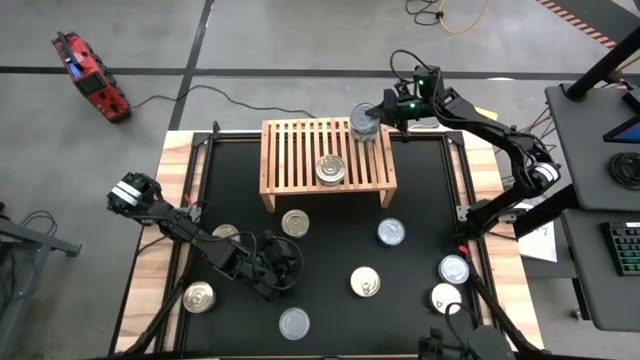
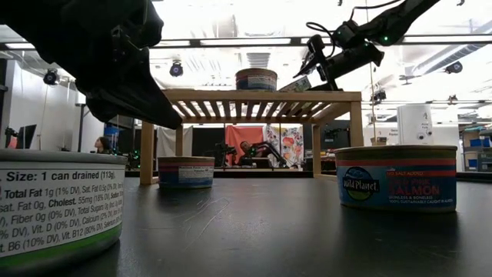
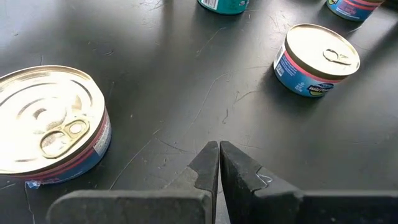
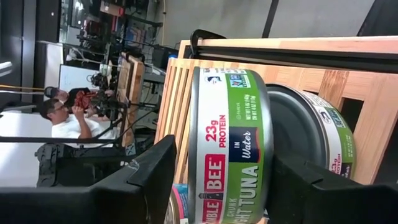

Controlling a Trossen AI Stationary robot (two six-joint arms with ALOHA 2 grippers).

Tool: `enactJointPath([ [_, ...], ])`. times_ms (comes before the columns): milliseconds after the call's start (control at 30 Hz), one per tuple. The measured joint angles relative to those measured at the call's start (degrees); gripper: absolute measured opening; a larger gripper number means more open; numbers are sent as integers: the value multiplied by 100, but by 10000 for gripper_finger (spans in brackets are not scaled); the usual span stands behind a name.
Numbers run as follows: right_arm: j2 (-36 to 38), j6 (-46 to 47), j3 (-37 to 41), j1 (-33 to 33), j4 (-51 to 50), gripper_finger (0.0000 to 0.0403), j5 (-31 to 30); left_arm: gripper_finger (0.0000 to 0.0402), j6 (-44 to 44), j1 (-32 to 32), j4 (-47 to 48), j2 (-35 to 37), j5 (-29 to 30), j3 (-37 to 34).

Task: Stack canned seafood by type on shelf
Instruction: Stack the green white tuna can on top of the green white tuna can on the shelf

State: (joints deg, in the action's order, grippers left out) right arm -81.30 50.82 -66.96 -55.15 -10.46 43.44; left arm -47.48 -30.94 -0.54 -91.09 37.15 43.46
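Observation:
The light-wood shelf point(image 1: 300, 150) stands at the table's far middle with two cans point(image 1: 331, 170) on its slats. At its far right corner is a green-labelled tuna can point(image 4: 230, 143), with a second can of the same label point(image 4: 333, 146) just under it. My right gripper point(image 4: 224, 152) is open around the upper can, one finger over its lid and one by its base. My left gripper point(image 3: 219, 155) hangs shut above the mat near the left front, between loose cans point(image 3: 46, 124) point(image 3: 316, 59). My right gripper comes in level from the far right. A strip of shelf shows between one finger point(image 4: 149, 174) and the can's lid rim point(image 4: 193, 155). The other finger point(image 4: 311, 193) runs right along the base rim point(image 4: 268, 155); I cannot tell whether they touch.
Several cans lie loose on the black mat: point(image 1: 295, 222), point(image 1: 198, 297), point(image 1: 294, 322), point(image 1: 365, 282), point(image 1: 391, 233), point(image 1: 454, 269). One can point(image 2: 185, 171) shows under the shelf in the low view. A seated person point(image 4: 59, 118) is in the room beyond the table.

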Motion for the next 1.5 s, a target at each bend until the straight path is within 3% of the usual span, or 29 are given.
enactJointPath([
  [900,50,-414,0,15,-195,200,-151,0,0,33,25,-2,0,-1],
  [1267,50,-276,0,15,-273,285,-91,0,0,46,30,-2,0,-2],
  [1500,55,-154,-24,15,-335,310,68,0,0,44,48,-2,0,-2],
])
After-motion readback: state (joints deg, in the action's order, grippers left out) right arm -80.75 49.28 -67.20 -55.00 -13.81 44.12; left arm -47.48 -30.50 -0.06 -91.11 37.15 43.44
